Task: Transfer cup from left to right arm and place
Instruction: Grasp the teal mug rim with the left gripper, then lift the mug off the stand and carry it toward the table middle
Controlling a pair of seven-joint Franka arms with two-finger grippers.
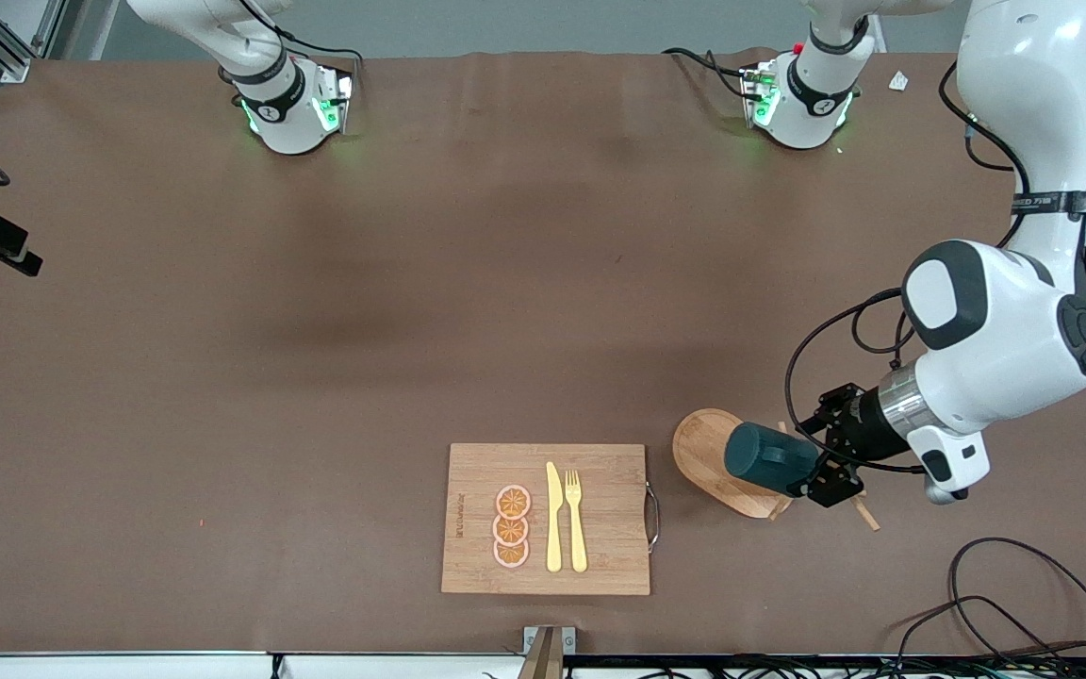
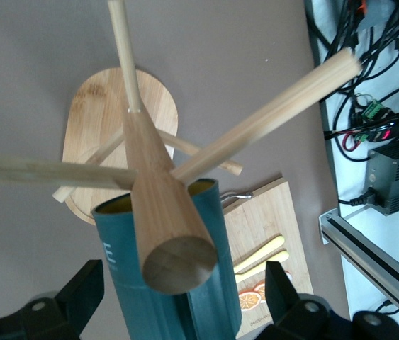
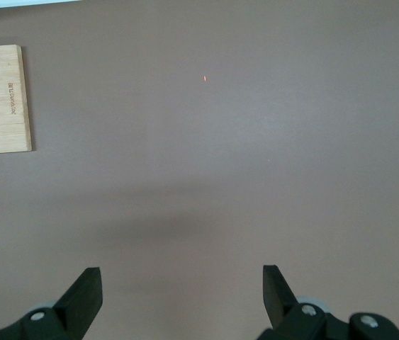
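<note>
The dark teal cup (image 1: 767,458) hangs tilted on a wooden mug rack whose oval base (image 1: 701,445) stands near the left arm's end of the table. In the left wrist view the cup (image 2: 121,283) sits beside the rack's thick post (image 2: 174,255), with its tan-yellow rim showing. My left gripper (image 1: 801,462) is open, with one finger on each side of the cup (image 2: 183,278) and a gap on both sides. My right gripper (image 3: 181,283) is open and empty over bare brown table; it is at the left edge of the front view.
A bamboo cutting board (image 1: 609,556) lies beside the rack, toward the right arm's end, with three orange slices (image 1: 512,526), a yellow knife (image 1: 553,517) and a fork (image 1: 576,521) on it. The rack's pegs (image 2: 270,117) spread around the cup. Cables (image 1: 1005,604) lie near the front corner.
</note>
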